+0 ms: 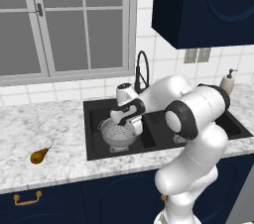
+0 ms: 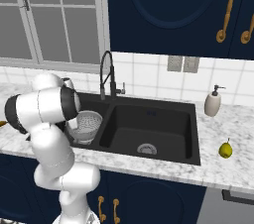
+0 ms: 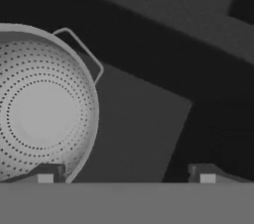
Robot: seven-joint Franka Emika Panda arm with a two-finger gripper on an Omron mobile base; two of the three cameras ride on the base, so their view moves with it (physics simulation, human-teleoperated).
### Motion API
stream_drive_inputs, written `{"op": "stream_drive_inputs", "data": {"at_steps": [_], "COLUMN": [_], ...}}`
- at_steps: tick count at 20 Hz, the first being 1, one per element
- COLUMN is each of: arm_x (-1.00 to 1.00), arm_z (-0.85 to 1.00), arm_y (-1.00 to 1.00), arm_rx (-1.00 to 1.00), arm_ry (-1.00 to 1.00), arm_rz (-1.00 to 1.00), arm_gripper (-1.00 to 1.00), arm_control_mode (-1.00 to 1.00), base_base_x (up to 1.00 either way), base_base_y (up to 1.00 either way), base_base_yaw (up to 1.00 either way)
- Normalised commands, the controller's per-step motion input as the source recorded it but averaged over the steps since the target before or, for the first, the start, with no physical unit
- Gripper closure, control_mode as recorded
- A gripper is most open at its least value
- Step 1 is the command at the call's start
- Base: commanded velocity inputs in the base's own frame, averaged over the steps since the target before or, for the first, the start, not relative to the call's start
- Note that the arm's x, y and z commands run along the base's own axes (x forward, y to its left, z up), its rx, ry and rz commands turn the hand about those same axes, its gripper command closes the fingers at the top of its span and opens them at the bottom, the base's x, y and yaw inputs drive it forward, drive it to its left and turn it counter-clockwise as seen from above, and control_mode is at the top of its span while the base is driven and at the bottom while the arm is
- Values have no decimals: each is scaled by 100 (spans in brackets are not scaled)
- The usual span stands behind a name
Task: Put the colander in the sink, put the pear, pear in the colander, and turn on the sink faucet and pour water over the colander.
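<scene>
The white arm folds forward over the counter edge with its wrist bent down into the left basin of the sink (image 1: pixel 94 134), and the gripper (image 3: pixel 126 173) hangs with jaws spread wide and nothing between them, one fingertip over the colander's rim. The colander (image 1: pixel 118 135) sits upright in that basin, one loop handle toward bare black floor beside it. Farther out, the brownish pear (image 1: pixel 39 155) lies on the left counter, the yellow-green pear (image 2: pixel 225 149) on the right counter, and the sink faucet (image 2: pixel 106 75) stands behind the basins.
</scene>
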Motion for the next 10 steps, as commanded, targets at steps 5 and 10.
{"op": "stream_drive_inputs", "data": {"at_steps": [5, 10], "arm_x": [-64, -53], "arm_z": [47, 60], "arm_y": [28, 39], "arm_rx": [22, 18], "arm_ry": [0, 0], "arm_rz": [21, 15], "arm_gripper": [-100, -100], "arm_control_mode": [-100, -100], "base_base_x": [0, 0], "base_base_y": [0, 0], "base_base_yaw": [0, 0]}}
